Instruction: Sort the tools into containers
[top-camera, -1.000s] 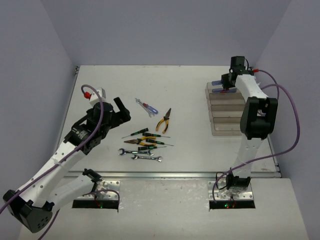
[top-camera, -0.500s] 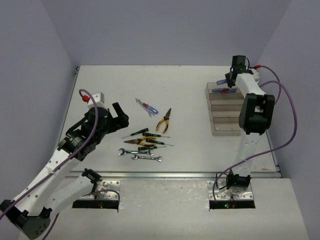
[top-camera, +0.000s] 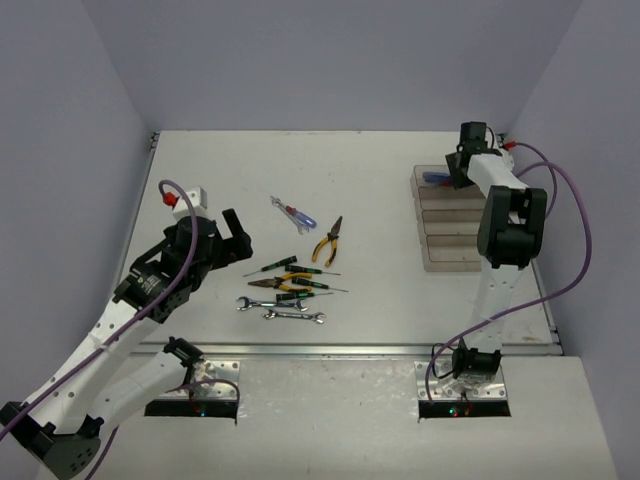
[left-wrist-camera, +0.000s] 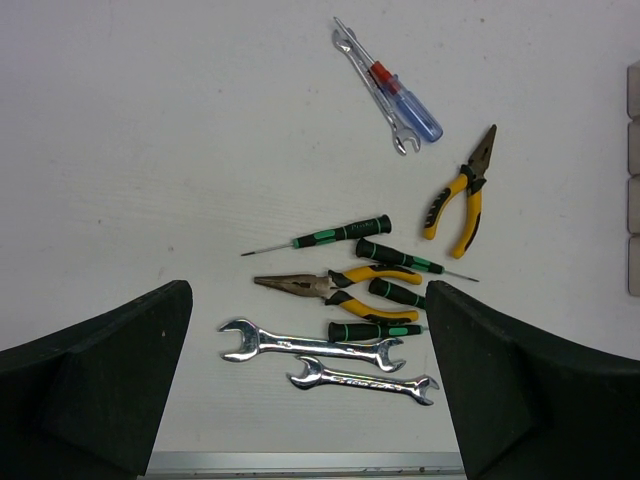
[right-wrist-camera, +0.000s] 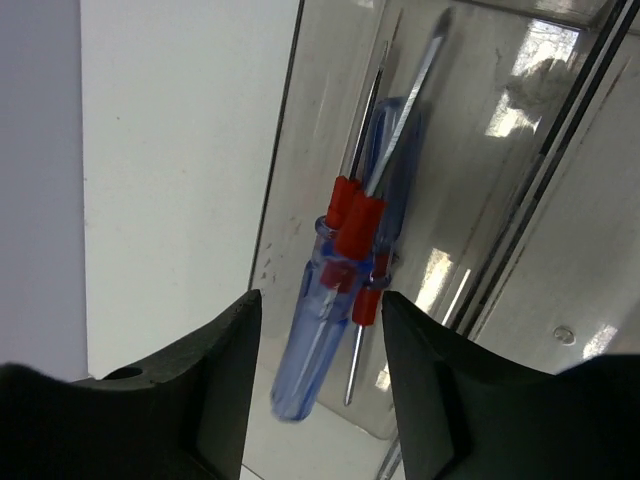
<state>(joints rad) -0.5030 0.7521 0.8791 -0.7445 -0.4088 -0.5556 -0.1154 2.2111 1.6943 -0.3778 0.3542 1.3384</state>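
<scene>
Several tools lie loose mid-table: a blue/red-handled screwdriver (left-wrist-camera: 405, 100) across a small wrench (left-wrist-camera: 352, 52), yellow-handled pliers (left-wrist-camera: 459, 203), a second pair of pliers (left-wrist-camera: 340, 286), thin green-and-black screwdrivers (left-wrist-camera: 342, 233), and two silver wrenches (left-wrist-camera: 310, 343). My left gripper (left-wrist-camera: 306, 300) hovers open above this pile (top-camera: 290, 285), holding nothing. The containers (top-camera: 452, 222) stand in a row at the right. My right gripper (right-wrist-camera: 320, 300) is open over the farthest bin (top-camera: 432, 178), its jaws clear of a blue/red screwdriver (right-wrist-camera: 312, 335) that lies in the bin with two others (right-wrist-camera: 392, 215).
The table's near metal edge (left-wrist-camera: 300, 463) runs just below the wrenches. Purple cables (top-camera: 570, 250) loop from both arms. Walls close the table on three sides. The right arm's upper link (top-camera: 510, 235) stands over the nearer bins.
The right gripper came down to the far bin and opened, leaving the blue screwdriver in it. The left arm drew slightly back toward the left.
</scene>
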